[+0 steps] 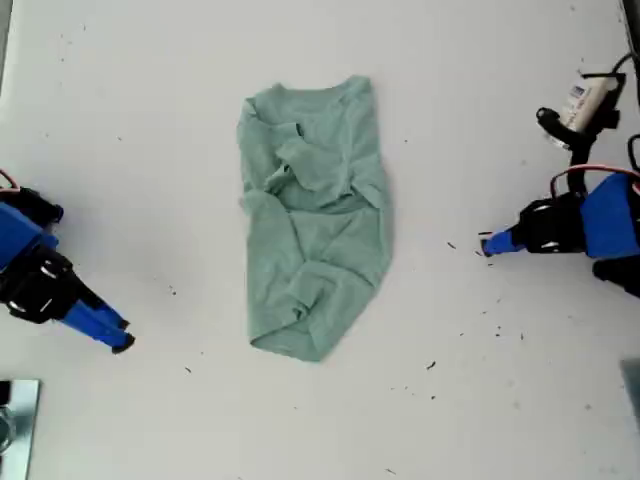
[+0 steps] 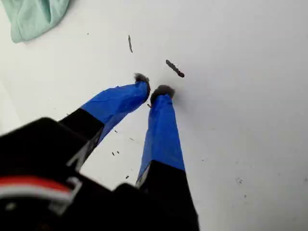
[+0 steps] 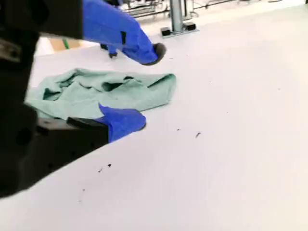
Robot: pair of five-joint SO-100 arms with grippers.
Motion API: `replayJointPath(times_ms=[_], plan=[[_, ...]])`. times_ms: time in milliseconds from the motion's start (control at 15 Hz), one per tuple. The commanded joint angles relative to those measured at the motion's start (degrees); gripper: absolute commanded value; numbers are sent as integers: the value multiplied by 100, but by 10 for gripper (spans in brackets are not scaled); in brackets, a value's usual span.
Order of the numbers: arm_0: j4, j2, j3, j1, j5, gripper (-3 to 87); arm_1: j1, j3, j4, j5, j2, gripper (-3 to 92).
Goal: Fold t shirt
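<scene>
The pale sage-green t shirt [image 1: 315,220] lies crumpled and partly folded in on itself at the table's middle, neckline toward the far edge. My first gripper [image 1: 487,243] is at the exterior view's right, well away from the shirt. Its blue taped fingertips [image 2: 163,92] nearly meet over bare table and hold nothing; a corner of the t shirt [image 2: 33,17] shows beyond. My second gripper [image 1: 112,337] sits low at the exterior view's left. In the second wrist view my second gripper [image 3: 144,86] is open, its fingers wide apart, with the t shirt [image 3: 96,91] lying just ahead.
Small dark specks [image 1: 497,330] dot the white table near the first arm. A white part with black cables [image 1: 585,100] sits at the exterior view's top right, a metal object [image 1: 15,420] at its bottom left. A metal stand [image 3: 175,17] rises beyond the shirt.
</scene>
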Motion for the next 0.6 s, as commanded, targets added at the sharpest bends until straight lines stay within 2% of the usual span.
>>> replayJointPath(times_ms=[0, 200, 400, 467, 533], plan=[[-26, 0, 18, 536, 53, 183, 211, 211, -88, -114, 62, 44], [-26, 0, 18, 844, 53, 183, 149, 211, -88, 114, 62, 52], [-26, 0, 18, 870, 26, 178, 202, 211, -88, -149, 62, 51], [-88, 70, 18, -88, 255, 104, 176, 211, -185, -114, 70, 44], [-132, 62, -237, -729, -1512, 169, 123, 237, -343, -229, 70, 24]])
